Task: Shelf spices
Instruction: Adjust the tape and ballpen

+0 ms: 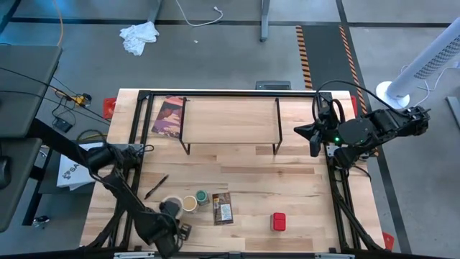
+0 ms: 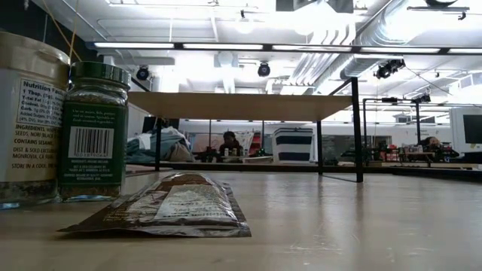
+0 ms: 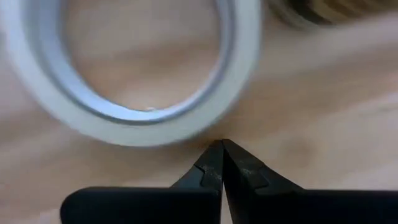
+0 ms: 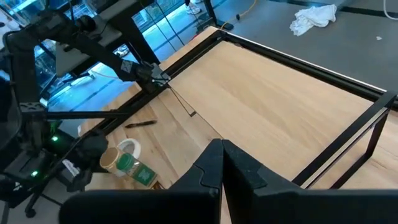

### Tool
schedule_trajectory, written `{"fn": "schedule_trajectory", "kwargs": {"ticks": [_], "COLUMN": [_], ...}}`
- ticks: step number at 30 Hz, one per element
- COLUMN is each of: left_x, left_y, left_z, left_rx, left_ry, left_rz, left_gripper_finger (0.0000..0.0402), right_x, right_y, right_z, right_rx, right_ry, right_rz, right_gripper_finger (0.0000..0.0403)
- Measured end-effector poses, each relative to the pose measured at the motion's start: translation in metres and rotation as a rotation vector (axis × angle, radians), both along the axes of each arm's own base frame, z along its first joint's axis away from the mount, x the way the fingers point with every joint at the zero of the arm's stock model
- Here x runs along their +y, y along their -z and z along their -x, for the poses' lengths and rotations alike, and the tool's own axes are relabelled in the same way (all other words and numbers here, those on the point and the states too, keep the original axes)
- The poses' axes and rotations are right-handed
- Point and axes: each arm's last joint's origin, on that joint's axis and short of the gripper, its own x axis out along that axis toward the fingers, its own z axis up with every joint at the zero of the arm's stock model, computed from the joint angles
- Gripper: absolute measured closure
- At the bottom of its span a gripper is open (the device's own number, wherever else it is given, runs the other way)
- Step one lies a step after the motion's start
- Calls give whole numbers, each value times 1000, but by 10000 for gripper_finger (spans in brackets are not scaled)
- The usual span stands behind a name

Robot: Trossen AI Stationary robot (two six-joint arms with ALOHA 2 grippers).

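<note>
Your left gripper (image 3: 222, 144) sits low at the near left corner of the worktop (image 1: 302, 194), fingers pressed together and holding nothing, their tips just beside the white tape roll (image 3: 134, 74). Your right gripper (image 4: 222, 144) waits above the right end of the shelf (image 1: 230, 115), its fingers also closed on nothing.

All four spices lie on the worktop in front of the shelf, none on its board. The tan-lidded jar (image 1: 189, 203) and the green-lidded jar (image 1: 203, 196) stand upright just beside each other. The flat packet (image 1: 223, 208) lies next to them, and the red tin (image 1: 279, 221) rests well apart toward the right. A dark maroon packet (image 1: 169, 116) lies by the shelf's left end, and a pen (image 1: 156, 186) lies near the jars.
</note>
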Motion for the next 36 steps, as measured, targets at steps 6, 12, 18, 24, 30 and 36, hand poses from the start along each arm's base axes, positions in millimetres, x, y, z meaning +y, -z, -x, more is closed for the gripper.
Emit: {"fn": "schedule_trajectory", "kwargs": {"ticks": [6, 12, 18, 24, 30, 36], "left_x": [51, 117, 158, 167, 147, 138], "left_y": [-5, -4, -24, -72, -64, -39], "left_z": [31, 62, 81, 87, 102, 115], "left_rx": [88, 112, 13, -173, 19, 95], "left_ry": [-17, -70, -89, -27, 192, 226], "left_rz": [-122, -204, -191, -128, 57, 143], "left_gripper_finger": [401, 401, 402, 402, 402, 401], "right_x": [0, -1, -2, -2, -2, 0], "right_y": [0, -1, -1, -2, -1, 1], "right_z": [0, 0, 0, 0, -2, -6], "right_rx": [-14, -33, -48, -57, -55, -44], "right_ry": [26, 60, 99, 117, 119, 124], "right_rz": [-28, -27, -27, -19, -15, -13], "right_gripper_finger": [403, 403, 403, 403, 403, 403]}}
